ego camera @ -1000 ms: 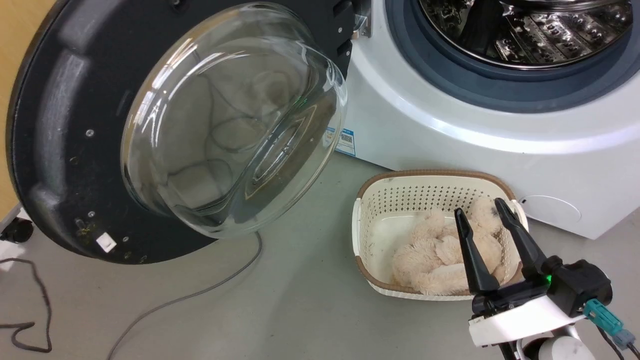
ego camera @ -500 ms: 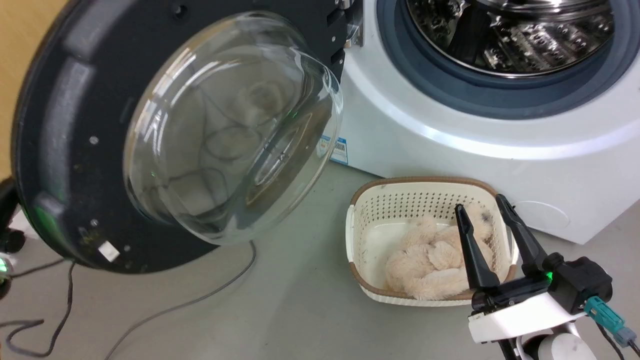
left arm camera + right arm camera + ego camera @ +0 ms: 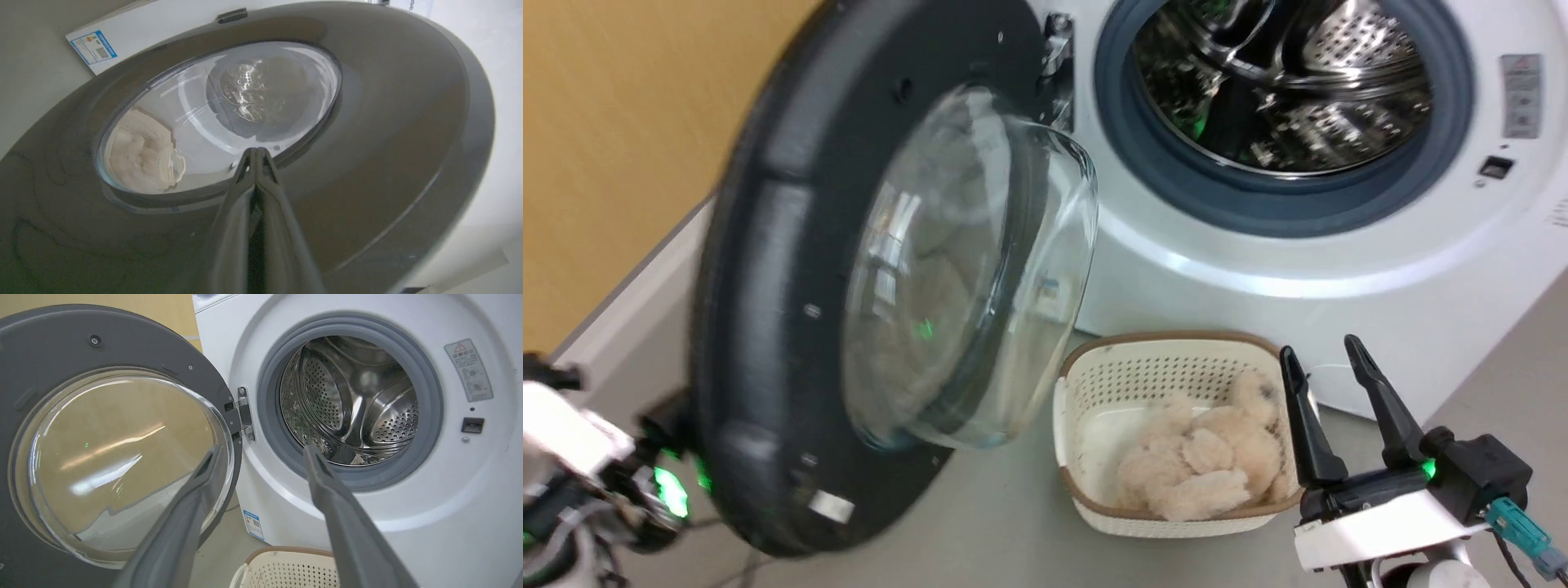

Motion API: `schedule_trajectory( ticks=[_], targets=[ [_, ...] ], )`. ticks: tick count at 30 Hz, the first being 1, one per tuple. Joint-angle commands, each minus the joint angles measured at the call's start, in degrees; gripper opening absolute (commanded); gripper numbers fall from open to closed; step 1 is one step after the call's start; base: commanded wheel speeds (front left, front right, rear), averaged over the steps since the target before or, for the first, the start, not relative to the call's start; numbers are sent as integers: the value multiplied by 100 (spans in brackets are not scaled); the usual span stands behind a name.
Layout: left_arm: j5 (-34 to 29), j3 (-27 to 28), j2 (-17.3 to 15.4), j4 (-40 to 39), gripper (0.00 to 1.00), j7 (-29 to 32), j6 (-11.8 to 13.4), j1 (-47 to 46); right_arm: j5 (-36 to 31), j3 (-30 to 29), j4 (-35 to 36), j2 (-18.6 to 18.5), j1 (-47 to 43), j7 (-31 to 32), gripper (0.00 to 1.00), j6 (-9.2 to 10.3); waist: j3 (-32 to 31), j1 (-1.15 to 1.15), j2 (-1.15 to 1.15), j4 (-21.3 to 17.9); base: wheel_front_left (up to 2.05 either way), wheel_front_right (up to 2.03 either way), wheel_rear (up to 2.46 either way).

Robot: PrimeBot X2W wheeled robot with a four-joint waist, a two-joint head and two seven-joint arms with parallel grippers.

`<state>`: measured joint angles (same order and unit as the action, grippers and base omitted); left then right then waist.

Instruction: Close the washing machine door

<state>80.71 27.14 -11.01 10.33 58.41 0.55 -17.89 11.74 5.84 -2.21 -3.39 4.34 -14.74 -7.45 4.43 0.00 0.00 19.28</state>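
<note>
The washing machine is a white front-loader with its steel drum exposed. Its door, a black ring around a bulging glass bowl, stands partly swung out on the hinge. In the left wrist view my left gripper is shut and empty, its tips pressed on the door's grey outer face at the window's rim. The left wrist shows behind the door's lower edge. My right gripper is open and empty just right of the basket, facing the drum and the door.
A cream perforated basket holding a fluffy beige bundle sits on the grey floor right before the machine, below the door's swing. A yellow wall runs along the left. The basket rim shows beside the right gripper.
The head camera has shifted. The door has swung partway toward the machine, showing more edge-on. My left wrist has come into view behind it. The right gripper stays open, now beside the basket.
</note>
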Motion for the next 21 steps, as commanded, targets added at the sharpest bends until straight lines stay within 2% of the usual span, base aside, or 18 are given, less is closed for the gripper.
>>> schedule_trajectory(
  ticks=[1, 7, 12, 16, 21],
  targets=[
    [50, -144, 164, -208, 0, 154, 72, 196, 34, -30, -14, 25, -87, -26, 100, -3, -123, 0, 0, -131, 0, 0, 0],
    [342, -611, 630, -1319, 0, 605, 541, 779, 78, -127, 0, 45, -171, -26, 100, -3, -220, 0, 0, -436, 0, 0, 0],
    [684, -1069, 783, -1973, 0, 589, 857, 1099, 114, -189, 4, 49, -201, -26, 100, -3, -165, 0, 0, -740, 0, 0, 0],
    [1031, -1605, 809, -2084, 0, 177, 910, 1232, 111, -244, 21, 50, -180, -26, 100, -3, -74, 0, 0, -1042, 0, 0, 0],
    [1334, -2444, 812, -1871, 0, -474, 692, 1331, 92, -208, 38, 50, -97, -26, 100, -3, 102, 0, 0, -1581, 0, 0, 0]
  ],
)
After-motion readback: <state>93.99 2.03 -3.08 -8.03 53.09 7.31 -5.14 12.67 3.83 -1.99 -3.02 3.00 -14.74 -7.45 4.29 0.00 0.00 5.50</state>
